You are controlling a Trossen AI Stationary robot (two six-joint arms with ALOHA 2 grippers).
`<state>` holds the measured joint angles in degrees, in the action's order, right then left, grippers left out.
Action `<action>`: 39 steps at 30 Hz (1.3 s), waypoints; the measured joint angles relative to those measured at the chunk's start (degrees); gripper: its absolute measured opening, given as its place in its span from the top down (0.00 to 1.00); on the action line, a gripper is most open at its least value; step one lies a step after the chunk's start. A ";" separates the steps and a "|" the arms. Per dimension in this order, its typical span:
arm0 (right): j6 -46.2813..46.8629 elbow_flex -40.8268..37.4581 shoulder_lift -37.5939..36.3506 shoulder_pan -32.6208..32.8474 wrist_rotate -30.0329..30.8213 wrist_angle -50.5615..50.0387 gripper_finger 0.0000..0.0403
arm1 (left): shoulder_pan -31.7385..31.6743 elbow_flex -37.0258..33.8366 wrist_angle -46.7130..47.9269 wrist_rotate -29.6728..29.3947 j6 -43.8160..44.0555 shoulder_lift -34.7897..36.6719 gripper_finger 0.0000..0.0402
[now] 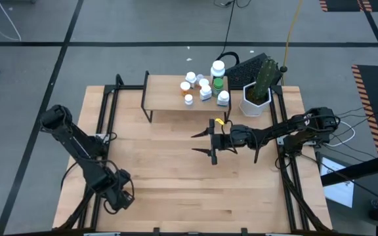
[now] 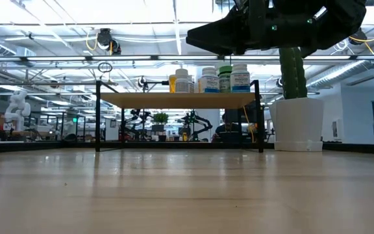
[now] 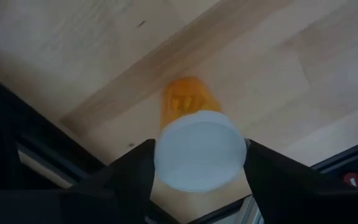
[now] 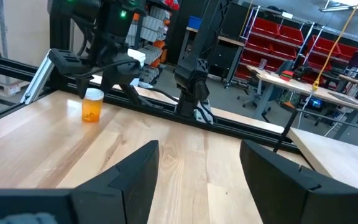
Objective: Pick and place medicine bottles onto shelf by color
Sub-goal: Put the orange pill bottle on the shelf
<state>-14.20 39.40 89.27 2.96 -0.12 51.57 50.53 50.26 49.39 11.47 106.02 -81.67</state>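
An orange medicine bottle (image 3: pixel 185 102) with a white cap stands upright on the wooden table near its front left corner, also seen in the right wrist view (image 4: pixel 92 109). My left gripper (image 1: pixel 122 195) points down over it and is shut on its cap. The high view hides the bottle under the gripper. The shelf (image 1: pixel 166 99) stands at the table's far side, with several white, orange and green medicine bottles (image 1: pixel 205 84) upright on its right half. My right gripper (image 1: pixel 194 143) hovers level and open at mid table, nothing between its fingers. My left gripper pinches the bottle's white cap (image 3: pixel 166 163) between its two fingers, one on each opposite side of the rim. The fingers (image 3: pixel 132 174) come from above, pointing steeply down. The bottle stands upright with its base on the table.
A white planter with a cactus (image 1: pixel 256 98) stands to the right of the shelf, a dark keyboard (image 1: pixel 247 68) behind it. Black frame rails (image 4: pixel 166 106) run along the table's edges. Bare wood (image 1: pixel 176 177) lies between the two grippers.
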 joint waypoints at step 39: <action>-0.02 0.02 0.02 0.00 0.00 -1.27 0.46 | -14.16 13.61 19.61 0.00 -21.61 0.04 0.45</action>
<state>-14.22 39.42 89.30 2.96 -0.12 50.30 36.37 63.87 69.00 11.48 84.41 -81.62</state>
